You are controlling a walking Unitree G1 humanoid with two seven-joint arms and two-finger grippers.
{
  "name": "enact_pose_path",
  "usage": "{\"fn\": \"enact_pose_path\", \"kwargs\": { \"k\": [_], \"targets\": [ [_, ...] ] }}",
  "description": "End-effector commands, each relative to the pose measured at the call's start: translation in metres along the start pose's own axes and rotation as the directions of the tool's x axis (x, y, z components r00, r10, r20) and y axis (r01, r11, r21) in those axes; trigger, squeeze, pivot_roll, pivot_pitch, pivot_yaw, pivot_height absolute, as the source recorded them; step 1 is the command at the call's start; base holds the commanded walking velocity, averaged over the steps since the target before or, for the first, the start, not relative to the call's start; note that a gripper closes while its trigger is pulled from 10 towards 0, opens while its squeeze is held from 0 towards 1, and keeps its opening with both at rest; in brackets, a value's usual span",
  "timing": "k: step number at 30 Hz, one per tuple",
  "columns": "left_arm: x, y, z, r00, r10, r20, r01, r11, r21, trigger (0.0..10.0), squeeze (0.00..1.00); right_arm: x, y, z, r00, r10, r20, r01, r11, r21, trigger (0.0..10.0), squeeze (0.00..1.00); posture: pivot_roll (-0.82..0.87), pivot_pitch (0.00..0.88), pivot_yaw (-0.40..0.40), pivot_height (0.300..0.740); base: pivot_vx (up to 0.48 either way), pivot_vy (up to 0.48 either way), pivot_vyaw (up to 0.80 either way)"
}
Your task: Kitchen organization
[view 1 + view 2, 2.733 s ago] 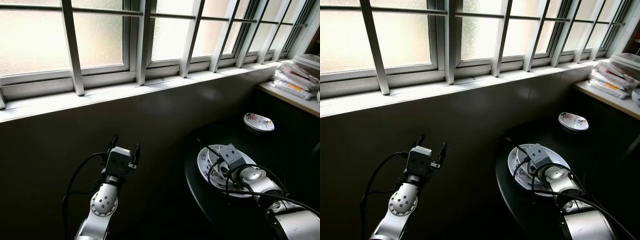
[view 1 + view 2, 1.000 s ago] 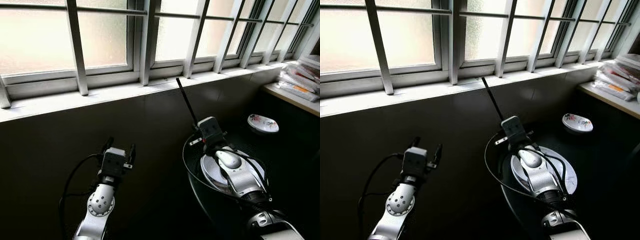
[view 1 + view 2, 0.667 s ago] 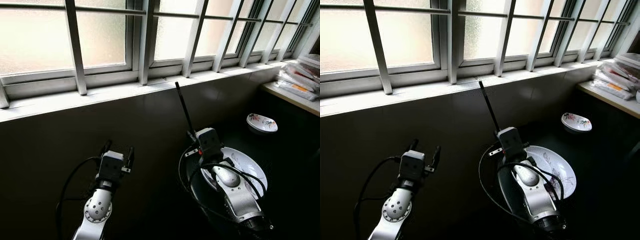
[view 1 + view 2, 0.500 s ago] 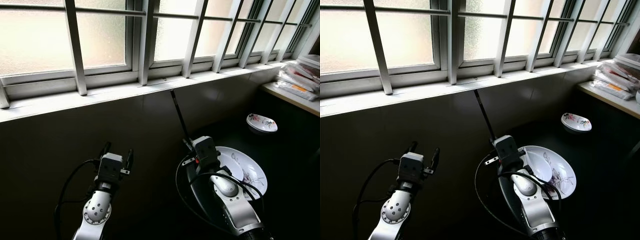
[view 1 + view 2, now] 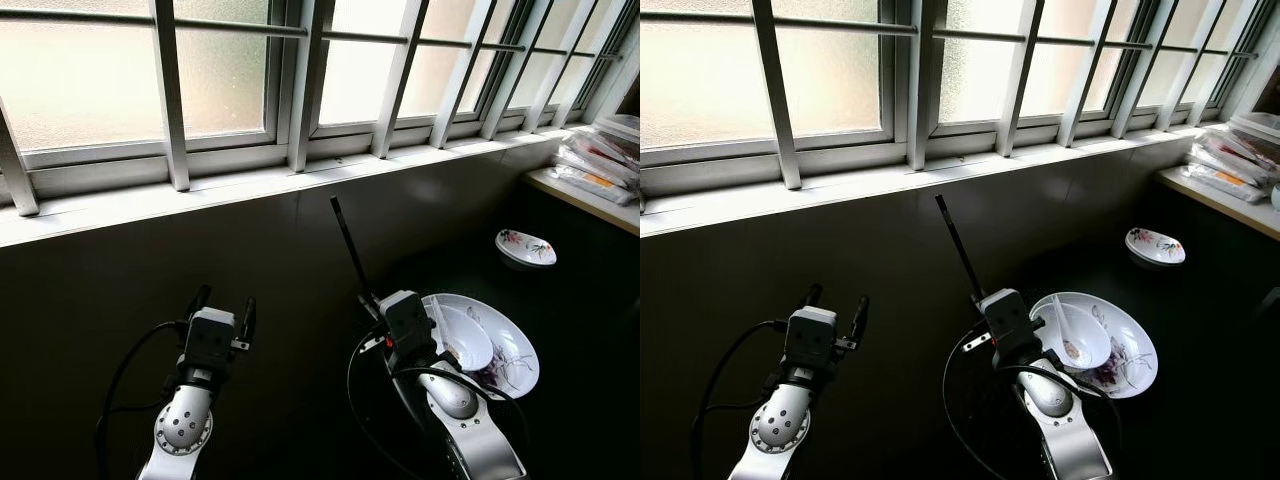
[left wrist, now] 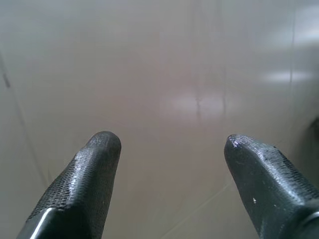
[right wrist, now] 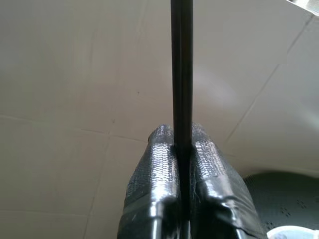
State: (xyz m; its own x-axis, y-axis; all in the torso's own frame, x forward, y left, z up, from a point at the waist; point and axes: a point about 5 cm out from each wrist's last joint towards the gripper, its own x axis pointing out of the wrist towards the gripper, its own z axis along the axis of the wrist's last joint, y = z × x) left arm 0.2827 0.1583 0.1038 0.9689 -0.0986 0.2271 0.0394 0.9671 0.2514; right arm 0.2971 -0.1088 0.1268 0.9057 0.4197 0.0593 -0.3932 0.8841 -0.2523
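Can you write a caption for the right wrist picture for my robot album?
The right gripper pinches a thin black stick pointing at a pale tiled wall.

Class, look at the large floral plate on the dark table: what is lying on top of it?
On the large floral plate lies a white bowl with a white spoon in it, the spoon's tip holding a few brownish scraps. Purple flower patterning shows beside it. The plate's near-left edge is hidden behind the right gripper, which clamps a black chopstick.

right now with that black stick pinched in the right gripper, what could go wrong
The right gripper pinches the thin black stick only at its lower end, so it could pivot or slip out. Its free tip points up near the window sill and might knock it if the arm swings. The arm also hangs beside the flowered plate with a white bowl and spoon, which a cable or elbow may nudge.
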Motion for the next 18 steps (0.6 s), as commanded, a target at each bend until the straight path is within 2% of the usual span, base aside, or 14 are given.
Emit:
{"fn": "enact_pose_path", "kwargs": {
  "k": [1, 18],
  "targets": [
    [-0.0017, -0.0049, 0.0015, 1.0, -0.013, 0.0, 0.013, 1.0, -0.002, 10.0, 0.0, -0.003, -0.0033, 0.0015, 1.0, -0.012, -0.006, 0.012, 1.0, -0.017, 0.0, 0.0, 0.08, 0.0, -0.103, 0.74, 0.0, 0.0, 0.8],
    [-0.0102, -0.0123, 0.0012, 0.999, -0.039, -0.005, 0.039, 0.999, -0.022, 10.0, 0.0, -0.0081, -0.001, -0.0053, 1.0, -0.012, -0.029, 0.011, 0.999, -0.037, 0.0, 0.0, 0.09, 0.0, -0.102, 0.74, 0.0, 0.0, 0.8]
  ]
}}
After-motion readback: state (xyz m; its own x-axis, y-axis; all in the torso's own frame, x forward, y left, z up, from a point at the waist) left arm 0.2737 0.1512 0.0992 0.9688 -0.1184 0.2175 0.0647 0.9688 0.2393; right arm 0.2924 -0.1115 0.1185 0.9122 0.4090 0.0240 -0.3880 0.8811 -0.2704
